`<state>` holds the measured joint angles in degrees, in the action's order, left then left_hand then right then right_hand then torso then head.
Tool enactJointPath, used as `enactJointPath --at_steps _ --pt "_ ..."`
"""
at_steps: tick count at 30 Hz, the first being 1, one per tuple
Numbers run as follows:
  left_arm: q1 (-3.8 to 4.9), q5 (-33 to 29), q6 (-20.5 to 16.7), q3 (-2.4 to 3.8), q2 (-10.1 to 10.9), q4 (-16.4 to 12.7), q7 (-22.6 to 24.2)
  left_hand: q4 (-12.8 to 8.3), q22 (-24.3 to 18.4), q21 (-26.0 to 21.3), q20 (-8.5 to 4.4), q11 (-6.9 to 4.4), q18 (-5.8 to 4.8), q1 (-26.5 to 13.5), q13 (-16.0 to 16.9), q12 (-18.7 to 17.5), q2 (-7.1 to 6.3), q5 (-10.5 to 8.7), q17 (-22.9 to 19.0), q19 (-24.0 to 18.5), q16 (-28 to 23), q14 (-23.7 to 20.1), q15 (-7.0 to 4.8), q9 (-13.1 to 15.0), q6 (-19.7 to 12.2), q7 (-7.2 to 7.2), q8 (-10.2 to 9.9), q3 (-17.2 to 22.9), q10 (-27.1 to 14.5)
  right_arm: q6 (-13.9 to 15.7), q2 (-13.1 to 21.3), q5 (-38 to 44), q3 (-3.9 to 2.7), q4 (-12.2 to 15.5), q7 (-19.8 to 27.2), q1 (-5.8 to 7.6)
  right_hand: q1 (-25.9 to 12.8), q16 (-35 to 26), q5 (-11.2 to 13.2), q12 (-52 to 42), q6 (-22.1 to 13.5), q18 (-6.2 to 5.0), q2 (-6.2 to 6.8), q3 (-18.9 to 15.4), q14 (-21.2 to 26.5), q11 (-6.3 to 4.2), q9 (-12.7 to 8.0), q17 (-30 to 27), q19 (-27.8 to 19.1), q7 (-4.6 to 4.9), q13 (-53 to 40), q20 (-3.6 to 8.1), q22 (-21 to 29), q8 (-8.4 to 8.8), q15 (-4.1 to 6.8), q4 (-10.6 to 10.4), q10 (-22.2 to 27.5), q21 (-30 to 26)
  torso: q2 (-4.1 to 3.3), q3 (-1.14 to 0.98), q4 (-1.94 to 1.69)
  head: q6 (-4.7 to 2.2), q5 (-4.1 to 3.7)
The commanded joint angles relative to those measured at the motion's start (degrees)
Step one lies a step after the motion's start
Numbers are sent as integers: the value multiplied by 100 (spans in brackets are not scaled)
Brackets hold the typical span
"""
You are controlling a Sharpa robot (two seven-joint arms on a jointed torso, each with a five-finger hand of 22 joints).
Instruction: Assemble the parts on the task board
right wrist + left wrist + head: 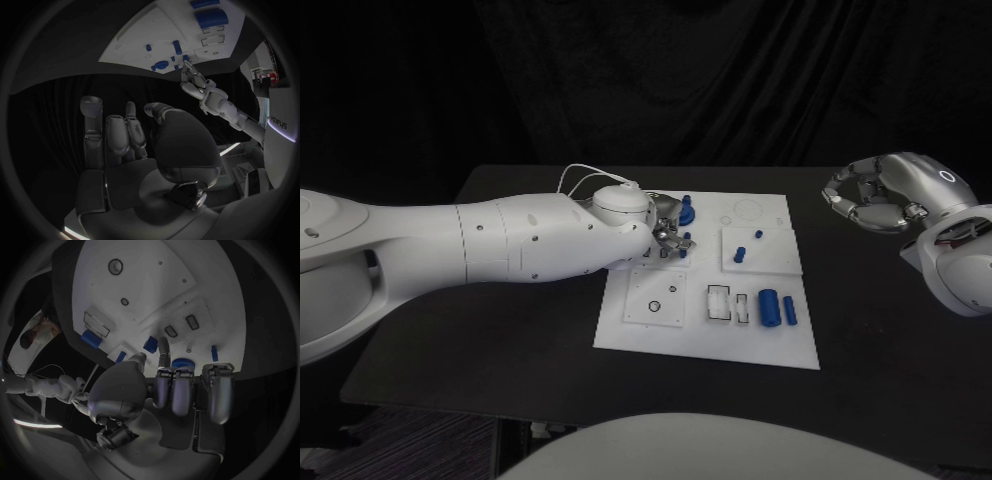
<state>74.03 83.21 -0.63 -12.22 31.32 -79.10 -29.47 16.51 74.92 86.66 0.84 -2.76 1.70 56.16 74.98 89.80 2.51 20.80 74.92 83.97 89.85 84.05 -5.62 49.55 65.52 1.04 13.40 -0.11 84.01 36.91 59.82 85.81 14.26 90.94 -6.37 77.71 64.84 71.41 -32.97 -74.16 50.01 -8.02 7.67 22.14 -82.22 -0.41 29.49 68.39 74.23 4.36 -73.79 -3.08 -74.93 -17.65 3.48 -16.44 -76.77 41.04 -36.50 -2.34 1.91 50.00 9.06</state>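
The white task board (711,345) lies in the middle of the black table. My left hand (669,238) hovers low over its far left part, fingers pointing down beside a round blue part (687,212). In the left wrist view the fingertips (181,377) stand right at a small blue block, and I see nothing held between fingers and thumb. Two small blue pegs (759,233) (738,255) stand on a raised plate. Two blue cylinders (769,307) (790,310) lie near the front right. My right hand (877,195) hangs empty off the board's right side, loosely curled.
A rectangular slot (717,303) and a small black ring (656,304) sit on the board's front part. Bare black table (516,330) surrounds the board. A black curtain closes off the back.
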Motion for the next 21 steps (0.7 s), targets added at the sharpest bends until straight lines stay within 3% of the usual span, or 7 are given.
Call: enactJointPath --at_steps 1,3,5,8,13,16,21 --pt "55 -308 94 7 9 5 121 -1 1109 -30 16 6 -33 82 1502 20 -5 128 1508 282 15 595 13 37 -81 4 -52 40 599 19 18 36 -5 -12 -73 -14 17 -25 -30 20 -24 12 -18 21 43 -8 5 -5 -17 14 5 5 -378 -16 6 -4 41 -27 -2 5 -4 -18 -9" --pt "103 -772 326 8 9 46 232 5 1098 -47 28 27 -28 177 1502 20 -15 491 1508 270 15 595 29 112 -214 29 -86 121 599 22 25 36 -5 -13 -75 -14 15 -31 -30 25 -25 10 -18 23 46 -8 7 -12 -20 14 9 5 -376 -17 6 -4 44 -40 0 9 -4 -50 -17" --pt "160 -1247 583 8 2 88 322 7 1091 -58 39 43 -25 199 1502 20 -12 570 1508 263 15 595 44 163 -288 48 -102 162 599 26 30 36 -5 -11 -78 -14 15 -31 -30 25 -25 10 -18 23 46 -8 7 -12 -20 14 9 5 -376 -17 6 -4 44 -40 8 6 2 -74 -27" --pt "235 -1685 868 9 -1 122 373 -15 1078 -83 78 90 -19 350 1502 20 -38 838 1508 243 15 595 86 296 -484 102 -150 281 599 30 35 36 -6 -7 -81 -14 15 -31 -30 25 -25 10 -18 23 46 -8 7 -12 -20 14 9 5 -376 -17 6 -4 44 -40 21 -7 7 -77 -63" --pt "317 -1999 1194 17 12 160 269 -111 1068 -105 90 93 -12 648 1502 20 -59 950 1508 228 15 595 91 376 -576 109 -198 450 599 26 44 36 -6 -3 -94 -14 17 -29 -30 21 -25 10 -18 27 44 -8 9 -9 -19 14 5 5 -377 -19 6 -2 41 -41 28 -24 -3 -46 -124" --pt "346 -2075 1326 21 18 174 185 -238 1016 -174 126 165 6 974 1502 20 -81 953 1508 176 15 595 138 316 -852 204 -451 778 599 16 49 36 -6 -2 -104 -14 20 -28 -30 17 -25 11 -19 31 43 -8 11 -7 -16 13 1 5 -380 -21 6 1 37 -34 18 -23 -7 -47 -120" --pt "365 -2124 1483 26 12 172 143 -215 979 -230 187 238 21 1027 1502 20 -128 1079 1508 136 15 595 213 211 -994 296 -644 964 599 2 52 36 -6 -4 -116 -14 32 -30 -31 23 -24 10 -20 41 43 -9 16 -9 -17 12 6 6 -380 -26 7 11 41 -43 5 -16 -3 -33 -114"
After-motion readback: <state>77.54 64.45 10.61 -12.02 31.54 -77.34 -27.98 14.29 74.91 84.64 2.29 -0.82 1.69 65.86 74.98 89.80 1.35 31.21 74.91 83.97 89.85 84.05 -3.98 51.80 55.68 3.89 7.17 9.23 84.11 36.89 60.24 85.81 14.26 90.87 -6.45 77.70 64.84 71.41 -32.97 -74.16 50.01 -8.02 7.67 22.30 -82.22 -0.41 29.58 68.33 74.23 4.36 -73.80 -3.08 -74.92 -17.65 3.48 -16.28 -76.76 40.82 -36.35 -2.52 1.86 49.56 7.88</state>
